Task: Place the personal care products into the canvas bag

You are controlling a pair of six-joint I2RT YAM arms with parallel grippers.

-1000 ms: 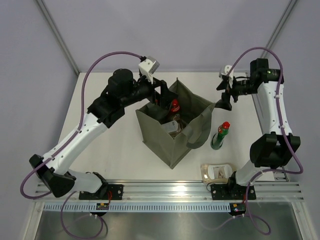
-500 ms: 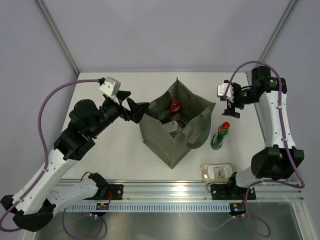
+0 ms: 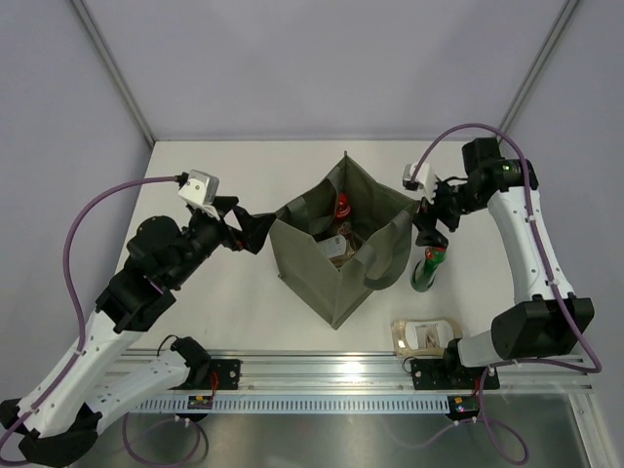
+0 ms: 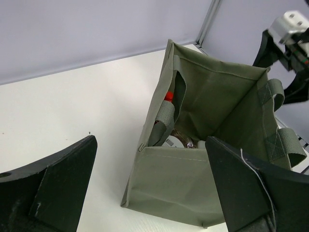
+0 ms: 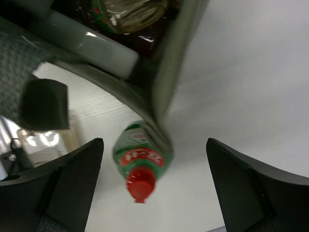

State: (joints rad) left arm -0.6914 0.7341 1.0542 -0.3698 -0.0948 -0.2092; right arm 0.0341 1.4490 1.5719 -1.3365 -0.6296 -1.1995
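1. Canvas bag [image 3: 331,268] first: it stands open-mouthed in the middle of the white table [image 3: 224,302], one corner pointing at the arm bases.
2. Down inside, a red bottle [image 3: 340,206] sits against the far wall and a white bottle with a grey cap [image 3: 334,250] lies lower. The rest of the contents are too jumbled to tell apart.
3. Outside the bag, the dark green red-capped bottle [image 3: 428,266] stands upright on the table just beside the bag's right wall. Whether they touch, I cannot tell.
4. The beige pouch [image 3: 425,334] lies flat near the front edge, close to the right arm's base and apart from the bag.
5. Right gripper [image 3: 426,226] hangs directly above the green bottle, jaws spread wide, nothing in them. In its wrist view the red cap shows between the two fingers, untouched.
6. Left gripper [image 3: 255,226] sits just left of the bag near the rim, facing it, jaws wide apart and empty.
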